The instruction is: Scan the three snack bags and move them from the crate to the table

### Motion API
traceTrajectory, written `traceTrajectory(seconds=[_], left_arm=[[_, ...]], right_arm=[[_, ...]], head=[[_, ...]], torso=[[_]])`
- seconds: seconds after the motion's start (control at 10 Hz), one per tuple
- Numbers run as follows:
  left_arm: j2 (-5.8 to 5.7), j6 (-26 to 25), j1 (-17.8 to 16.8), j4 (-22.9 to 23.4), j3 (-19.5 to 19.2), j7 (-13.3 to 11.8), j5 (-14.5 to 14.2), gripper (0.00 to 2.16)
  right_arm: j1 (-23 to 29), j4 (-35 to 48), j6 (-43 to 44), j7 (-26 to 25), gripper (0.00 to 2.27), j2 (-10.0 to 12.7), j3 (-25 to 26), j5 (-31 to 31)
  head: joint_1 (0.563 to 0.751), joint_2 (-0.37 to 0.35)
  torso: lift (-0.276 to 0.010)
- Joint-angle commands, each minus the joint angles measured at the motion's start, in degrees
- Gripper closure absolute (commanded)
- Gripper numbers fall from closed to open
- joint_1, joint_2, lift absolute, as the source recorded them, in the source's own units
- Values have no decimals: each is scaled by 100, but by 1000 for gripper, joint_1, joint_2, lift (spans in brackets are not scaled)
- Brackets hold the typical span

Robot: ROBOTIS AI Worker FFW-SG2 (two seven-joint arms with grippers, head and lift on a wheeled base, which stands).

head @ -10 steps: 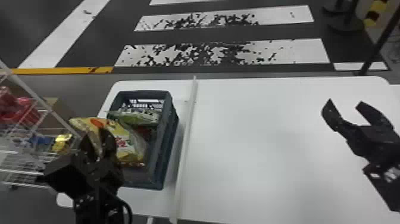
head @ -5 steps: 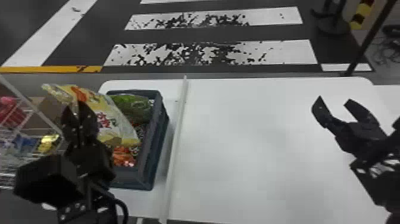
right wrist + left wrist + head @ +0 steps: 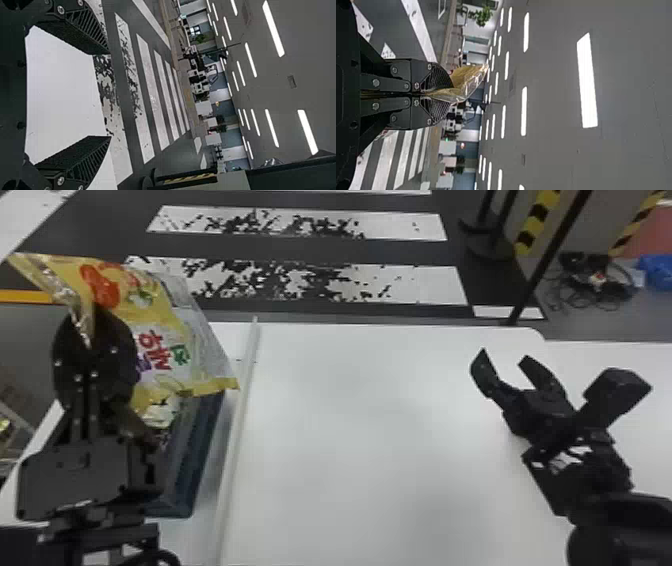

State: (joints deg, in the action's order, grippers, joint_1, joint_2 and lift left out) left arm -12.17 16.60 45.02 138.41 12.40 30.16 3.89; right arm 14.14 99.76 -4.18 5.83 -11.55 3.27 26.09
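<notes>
In the head view my left gripper is closed on a yellow snack bag, holding it by its edge above the dark blue crate. Part of another bag shows inside the crate, beneath the held one; the arm hides much of the crate. The left wrist view has the same gripper pinching the yellow bag's edge between its pads. Over the right part of the table, my right gripper stands open and holds nothing; in the right wrist view the gripper has its fingers wide apart.
The white table extends to the right of the crate. A pale raised strip runs from front to back between crate and open tabletop. Beyond the far edge stands a dark post near striped barriers.
The left gripper has lifted the yellow bag up out of the crate. The right arm reaches farther into the head view. The head view has shifted towards the right.
</notes>
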Motion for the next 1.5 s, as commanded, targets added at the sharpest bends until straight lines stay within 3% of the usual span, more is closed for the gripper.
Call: traceTrajectory(seconds=[0.0, 0.1, 0.2, 0.4, 0.6, 0.7, 0.8, 0.9, 1.0, 1.1, 1.2, 1.4], left_arm=[[4, 84, -239, -384, 87, -458, -591, 2057], [4, 14, -371, -648, 87, -854, -1145, 2057], [22, -4, -520, -965, 149, -1179, -1382, 2057], [48, -373, -898, -1650, 105, -2330, -2472, 2061], [163, -1058, -1259, -2221, 96, -3235, -2797, 2061], [180, -1392, -1478, -2520, 70, -3745, -3140, 2061], [294, -1726, -1777, -2986, 52, -4440, -3492, 2061], [453, -2025, -2076, -3469, 43, -5020, -3624, 2061], [549, -2236, -2384, -3935, 43, -5433, -3808, 2061], [664, -2676, -2726, -4383, 70, -5556, -3826, 2061], [725, -2711, -3008, -4761, 140, -5635, -3799, 2061], [910, -2781, -3429, -5262, 210, -5670, -3483, 2061]], right_arm=[[-25, -1, 0, -12, 130, 3, 7, 1], [-34, -1, 0, -38, 130, 3, 25, 1], [-52, 17, 0, -65, 130, 3, 33, 1], [-78, 70, -71, -91, 130, 3, 42, -8], [-87, 96, -106, -109, 130, 21, 16, -69], [-113, 87, -106, -118, 130, 21, -19, -87], [-140, 87, -141, -126, 130, 39, -55, -131], [-175, 87, -176, -135, 130, 39, -81, -175], [-201, 87, -246, -135, 130, 47, -81, -192], [-219, 70, -246, -135, 130, 39, -81, -201], [-219, 52, -246, -135, 130, 39, -63, -201], [-245, 26, -246, -126, 130, 39, -28, -201]], head=[[695, -67], [695, -92], [695, -107], [695, -139], [695, -170], [695, -188], [695, -209], [695, -232], [695, -244], [695, -263], [695, -277], [695, -300]], torso=[[-62], [-62], [-62], [-62], [-62], [-62], [-62], [-62], [-62], [-62], [-62], [-62]])
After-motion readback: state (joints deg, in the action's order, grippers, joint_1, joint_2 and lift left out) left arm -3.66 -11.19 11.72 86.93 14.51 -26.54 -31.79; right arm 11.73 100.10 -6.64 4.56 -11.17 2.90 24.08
